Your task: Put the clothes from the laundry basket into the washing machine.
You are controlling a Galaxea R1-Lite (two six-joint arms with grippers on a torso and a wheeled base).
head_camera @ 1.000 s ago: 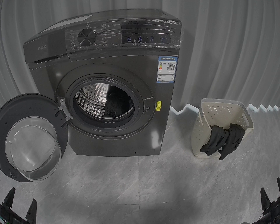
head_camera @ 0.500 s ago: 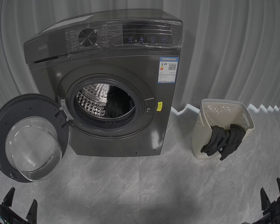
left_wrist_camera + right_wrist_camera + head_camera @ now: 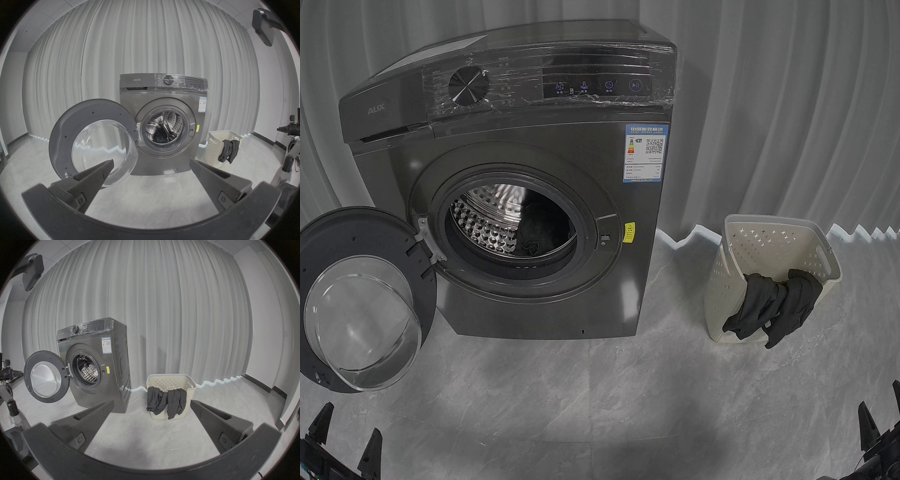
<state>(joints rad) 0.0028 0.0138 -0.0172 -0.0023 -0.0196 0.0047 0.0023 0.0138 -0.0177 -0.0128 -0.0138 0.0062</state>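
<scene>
A dark grey washing machine (image 3: 537, 125) stands against the curtain, its round door (image 3: 362, 300) swung wide to the left. A dark garment (image 3: 534, 231) lies inside the drum. To the machine's right a cream laundry basket (image 3: 775, 240) sits on the floor, with dark clothes (image 3: 772, 303) draped over its front rim. My left gripper (image 3: 350, 420) is low at the near left, open and holding nothing. My right gripper (image 3: 878, 397) is low at the near right, also open. The right wrist view faces the basket (image 3: 170, 380) and clothes (image 3: 165, 401), well beyond the right gripper (image 3: 152, 402).
Grey tiled floor (image 3: 612, 400) stretches between me and the machine and basket. A pleated curtain (image 3: 787, 112) runs behind both. The open door (image 3: 93, 140) juts out over the floor on the left.
The scene in the head picture has shifted a little to the left, so the camera has moved. Machine, basket and clothes hold the same places relative to each other; both grippers have moved along with the camera.
</scene>
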